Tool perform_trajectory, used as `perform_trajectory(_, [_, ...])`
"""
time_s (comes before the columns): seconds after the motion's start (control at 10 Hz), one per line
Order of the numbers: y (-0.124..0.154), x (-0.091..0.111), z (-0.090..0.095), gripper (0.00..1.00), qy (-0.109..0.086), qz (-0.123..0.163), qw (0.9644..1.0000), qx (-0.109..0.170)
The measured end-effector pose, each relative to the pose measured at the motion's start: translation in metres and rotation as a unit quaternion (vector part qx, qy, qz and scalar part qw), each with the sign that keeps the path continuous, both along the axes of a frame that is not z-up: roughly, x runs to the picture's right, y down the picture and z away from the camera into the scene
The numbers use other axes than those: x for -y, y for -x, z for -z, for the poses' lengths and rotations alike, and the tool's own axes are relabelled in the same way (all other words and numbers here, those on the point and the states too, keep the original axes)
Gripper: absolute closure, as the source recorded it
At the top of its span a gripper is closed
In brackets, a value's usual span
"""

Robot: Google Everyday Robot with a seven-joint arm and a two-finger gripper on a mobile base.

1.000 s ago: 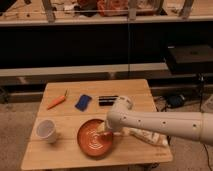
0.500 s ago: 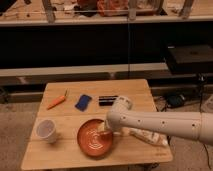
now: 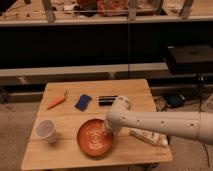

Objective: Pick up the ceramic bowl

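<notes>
The ceramic bowl (image 3: 95, 138) is a wide, shallow orange-red dish with pale rings inside. It sits on the wooden table (image 3: 130, 92) near the front edge, centre-left. My gripper (image 3: 106, 129) comes in from the right on a white arm (image 3: 160, 121) and sits at the bowl's right rim, low over it. The wrist hides the fingers.
A small white cup (image 3: 46, 130) stands left of the bowl. An orange carrot-like item (image 3: 57, 101), a blue flat object (image 3: 83, 102) and a black bar (image 3: 107, 100) lie further back. A white tube (image 3: 148, 136) lies under my arm at the right. Dark shelving stands behind the table.
</notes>
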State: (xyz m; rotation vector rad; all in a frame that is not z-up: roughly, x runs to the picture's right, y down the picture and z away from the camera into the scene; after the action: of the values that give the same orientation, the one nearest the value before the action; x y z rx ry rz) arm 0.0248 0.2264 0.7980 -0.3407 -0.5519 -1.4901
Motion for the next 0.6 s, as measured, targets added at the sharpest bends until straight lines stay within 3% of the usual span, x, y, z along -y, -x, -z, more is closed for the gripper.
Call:
perform_trajectory(0.3, [0.000, 0.013, 0.008, 0.88, -0.011, 0.001, 0.9999, -0.003])
perform_trajectory(0.6, [0.002, 0.026, 0.017, 0.91, -0.022, 0.004, 0.9998, -0.003])
